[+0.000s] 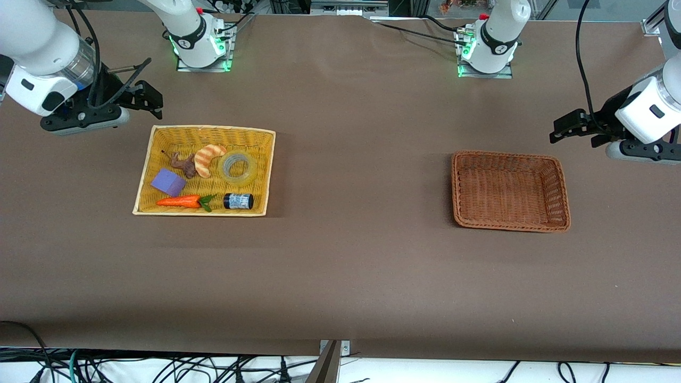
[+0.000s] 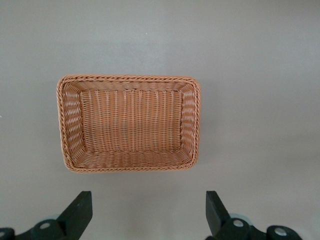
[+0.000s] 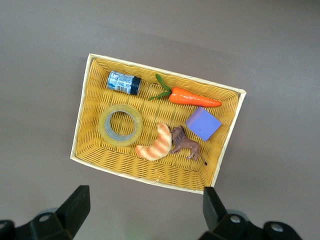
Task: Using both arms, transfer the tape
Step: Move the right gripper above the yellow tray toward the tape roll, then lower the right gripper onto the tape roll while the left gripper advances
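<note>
Tape [image 1: 237, 166]: lay flat in the yellow basket [image 1: 159, 139], centre-left of the frame, beside the croissant [image 1: 207, 158].
Right pincer [image 1: 148, 98]: upper left, over bare worktop [image 1: 351, 266], fingers spread, holding nothing.
Left pincer [image 1: 565, 127]: right edge, near the brown basket [image 1: 553, 162], fingers spread, holding nothing.

Tape [image 3: 120, 125] flat in yellow basket [image 3: 82, 120], right gripper [image 3: 145, 212] spread above
</note>
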You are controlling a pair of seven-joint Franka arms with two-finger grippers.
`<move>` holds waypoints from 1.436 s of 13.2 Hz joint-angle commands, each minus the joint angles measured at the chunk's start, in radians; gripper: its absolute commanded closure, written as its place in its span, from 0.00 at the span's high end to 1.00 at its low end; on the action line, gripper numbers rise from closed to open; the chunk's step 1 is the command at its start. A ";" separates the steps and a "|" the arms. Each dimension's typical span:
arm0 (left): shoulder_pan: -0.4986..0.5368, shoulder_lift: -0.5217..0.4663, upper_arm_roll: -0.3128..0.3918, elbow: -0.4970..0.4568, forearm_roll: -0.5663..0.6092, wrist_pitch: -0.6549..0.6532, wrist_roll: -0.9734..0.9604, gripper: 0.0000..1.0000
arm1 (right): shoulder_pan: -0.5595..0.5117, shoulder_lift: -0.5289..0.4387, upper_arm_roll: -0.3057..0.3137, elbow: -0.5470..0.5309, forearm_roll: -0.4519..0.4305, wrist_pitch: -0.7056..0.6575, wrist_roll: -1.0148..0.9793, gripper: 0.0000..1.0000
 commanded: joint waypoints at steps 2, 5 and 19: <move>0.001 0.010 0.000 0.024 0.019 -0.008 0.009 1.00 | -0.004 -0.020 0.006 -0.022 -0.013 0.004 0.000 1.00; 0.001 0.010 0.000 0.024 0.021 -0.008 0.009 1.00 | -0.004 -0.020 0.008 -0.030 -0.021 0.007 0.005 1.00; 0.001 0.010 0.002 0.024 0.022 -0.005 0.009 1.00 | -0.004 0.002 0.020 -0.142 -0.029 0.113 0.011 1.00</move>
